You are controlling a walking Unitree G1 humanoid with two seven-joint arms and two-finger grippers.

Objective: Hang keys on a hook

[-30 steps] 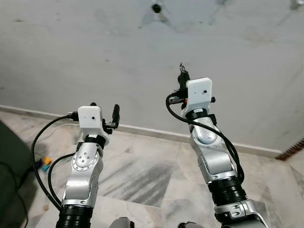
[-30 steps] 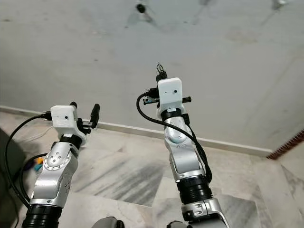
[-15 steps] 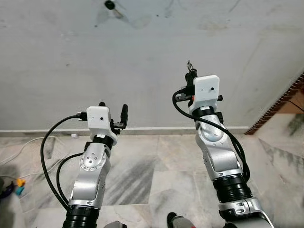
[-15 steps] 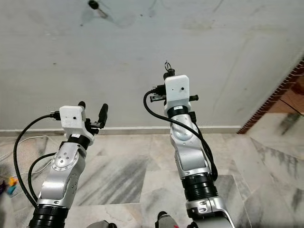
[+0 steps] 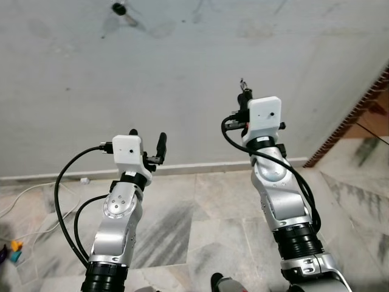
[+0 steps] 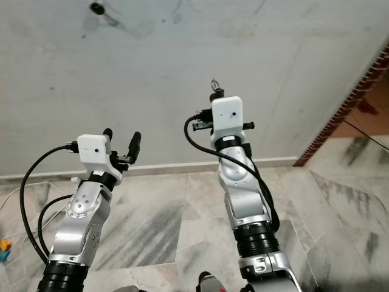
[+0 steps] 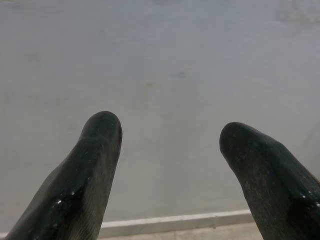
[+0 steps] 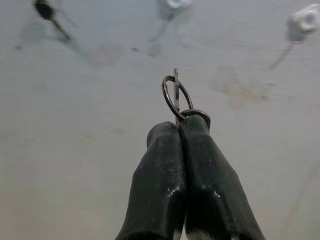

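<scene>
My right gripper [image 8: 179, 125] is raised toward the grey wall and is shut on the keys; their metal ring [image 8: 176, 95] sticks out above the fingertips. In the eye views the ring [image 5: 243, 84] shows just above the right wrist camera box. A black hook [image 5: 118, 8] is on the wall, up and to the left of that gripper and well apart from it. Two white hooks [image 8: 172, 4] [image 8: 305, 20] also sit high on the wall. My left gripper [image 5: 147, 137] is lower, open and holding nothing, its fingers [image 7: 95, 165] facing bare wall.
The grey wall [image 5: 194, 61] meets a marble floor [image 5: 200, 213] at a pale skirting [image 5: 200, 165]. A white cable [image 5: 30, 191] and a small coloured object [image 5: 12, 250] lie on the floor at the left. A brick-coloured edge [image 5: 358, 109] runs diagonally at the right.
The camera has swung to the right, so the black hook now sits further left in the picture and the brick edge shows. Both arms keep their pose; the right gripper still holds the keys.
</scene>
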